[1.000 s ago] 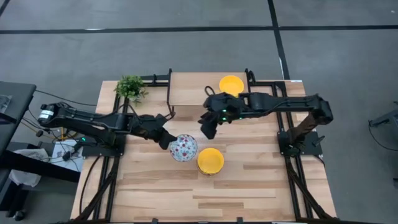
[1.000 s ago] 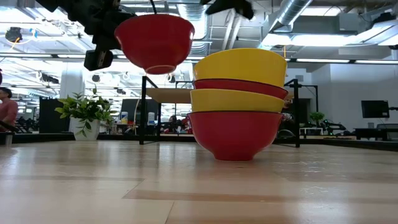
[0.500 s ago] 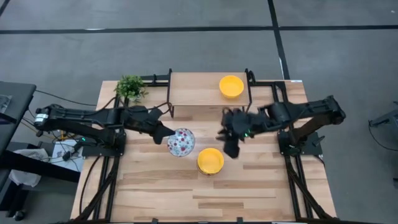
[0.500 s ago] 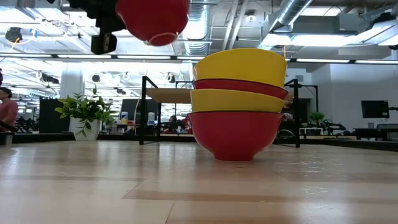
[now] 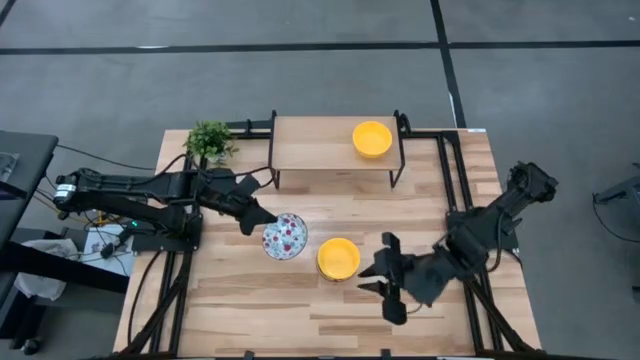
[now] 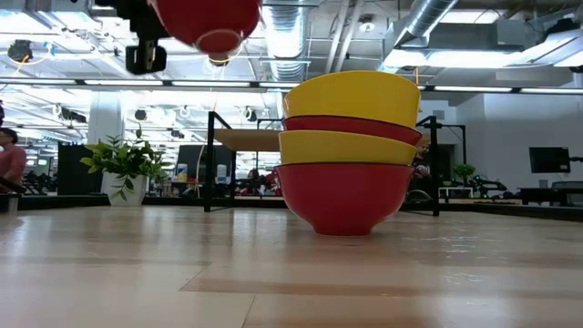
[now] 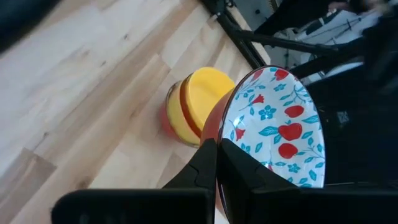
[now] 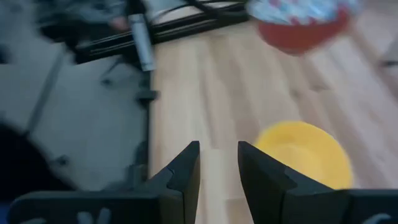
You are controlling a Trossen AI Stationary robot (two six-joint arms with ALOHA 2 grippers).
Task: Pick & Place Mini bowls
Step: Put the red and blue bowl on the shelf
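Looking straight down in the high view: left gripper (image 5: 256, 222) left of centre, jaws clenched on the rim of a floral bowl (image 5: 285, 236) held just left of the stack of bowls (image 5: 339, 258). From above, only a yellow top showing on that stack; in the low view, four bowls (image 6: 349, 150) nested at centre frame, red at the base, then yellow, red, yellow. Same low view giving the floral bowl (image 6: 208, 23) as plain red outside, lifted well clear of the table (image 6: 137, 273) at the upper left of the frame, higher than the stack's top, with the pattern hidden. Left wrist view supplying that pattern: white inside with red fruit and blue flowers (image 7: 277, 127), rim pinched between the two dark fingers (image 7: 208, 168), and the stack (image 7: 193, 112) lower down on the wood beyond it.

Right gripper (image 5: 385, 290) in the lower right of the high view, over the table just right of the stack, jaws released and gripping nothing. Right wrist view confirming the parted fingers (image 8: 186, 171), with the yellow top of the stack (image 8: 305, 152) beyond them and the floral bowl (image 8: 301, 22) blurred at the upper right.

One more yellow bowl (image 5: 372, 138) resting alone on the raised shelf (image 5: 320, 145) at the top of the high view. Green potted plant (image 5: 209, 140) at the table's upper left corner, also seen at left in the low view (image 6: 125, 169).
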